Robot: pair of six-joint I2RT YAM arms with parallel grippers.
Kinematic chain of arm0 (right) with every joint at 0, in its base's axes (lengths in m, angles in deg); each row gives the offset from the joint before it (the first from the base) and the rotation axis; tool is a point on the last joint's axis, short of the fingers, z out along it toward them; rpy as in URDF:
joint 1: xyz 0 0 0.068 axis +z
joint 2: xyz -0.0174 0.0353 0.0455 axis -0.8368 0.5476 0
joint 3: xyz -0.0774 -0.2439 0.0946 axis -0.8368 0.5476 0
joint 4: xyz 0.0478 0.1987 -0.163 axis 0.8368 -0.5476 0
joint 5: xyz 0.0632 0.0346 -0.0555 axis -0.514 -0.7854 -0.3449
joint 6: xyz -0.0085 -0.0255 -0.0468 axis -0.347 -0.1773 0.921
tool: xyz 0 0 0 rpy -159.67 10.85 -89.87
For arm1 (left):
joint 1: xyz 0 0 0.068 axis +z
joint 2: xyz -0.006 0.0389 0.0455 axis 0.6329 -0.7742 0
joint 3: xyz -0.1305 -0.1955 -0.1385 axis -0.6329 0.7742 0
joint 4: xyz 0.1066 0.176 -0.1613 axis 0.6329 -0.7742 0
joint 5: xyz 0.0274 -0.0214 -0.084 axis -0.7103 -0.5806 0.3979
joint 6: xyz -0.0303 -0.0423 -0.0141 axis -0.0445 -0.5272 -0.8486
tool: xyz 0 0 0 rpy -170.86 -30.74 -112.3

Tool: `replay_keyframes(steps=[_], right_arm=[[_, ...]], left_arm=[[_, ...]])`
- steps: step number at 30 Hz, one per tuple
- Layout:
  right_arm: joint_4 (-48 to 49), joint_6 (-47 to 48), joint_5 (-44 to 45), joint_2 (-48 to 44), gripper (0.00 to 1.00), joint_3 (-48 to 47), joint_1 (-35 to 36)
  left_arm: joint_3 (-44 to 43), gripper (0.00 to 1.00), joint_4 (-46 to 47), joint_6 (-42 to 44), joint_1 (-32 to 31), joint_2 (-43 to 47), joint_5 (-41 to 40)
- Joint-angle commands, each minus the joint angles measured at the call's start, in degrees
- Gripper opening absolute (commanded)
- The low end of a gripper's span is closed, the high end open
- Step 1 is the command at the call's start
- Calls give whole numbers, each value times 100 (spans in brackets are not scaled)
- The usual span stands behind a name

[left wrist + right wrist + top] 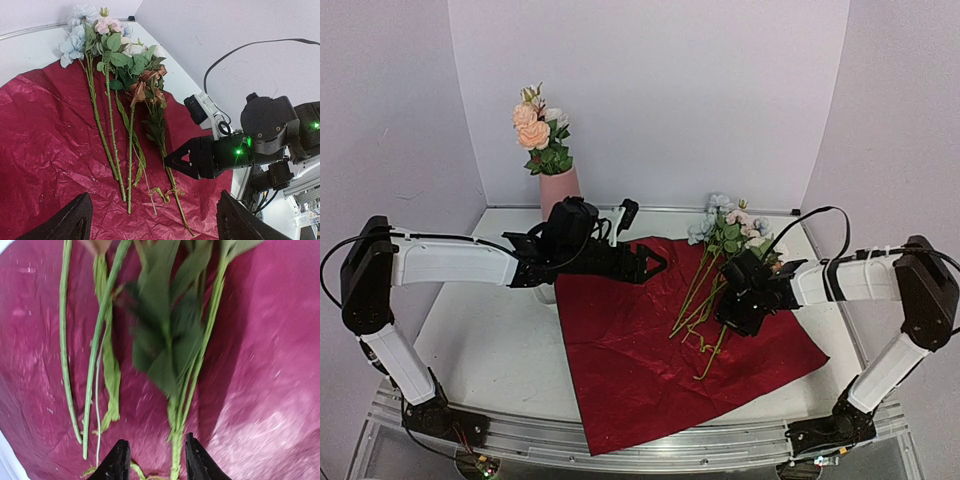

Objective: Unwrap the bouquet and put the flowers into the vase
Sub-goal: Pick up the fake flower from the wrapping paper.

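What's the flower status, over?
Left jaws open, empty. Right jaws straddling thin green flower stem on spread dark red crinkled paper. Peach roses in tall salmon-pink vase.

The white worktop carries a dark red wrapping paper, spread open and crinkled, from its middle to the near edge. The salmon-pink vase stands upright at the far left. Pale blue blooms lie past the paper's far edge on the bare worktop.
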Motion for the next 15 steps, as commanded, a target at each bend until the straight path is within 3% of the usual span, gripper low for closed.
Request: replay_keyframes(steps=[1,12,15], right_arm=[[-444,-499,215,263,31,-35,177],[-616,-614,235,807,21,-271,293],[-645,-646,245,771,3,-303,293]], left_arm=[[-163,87,163,145,-6,97,39],[-71,87,164,163,-4,177,-23],[-57,87,162,163,-4,184,-38]])
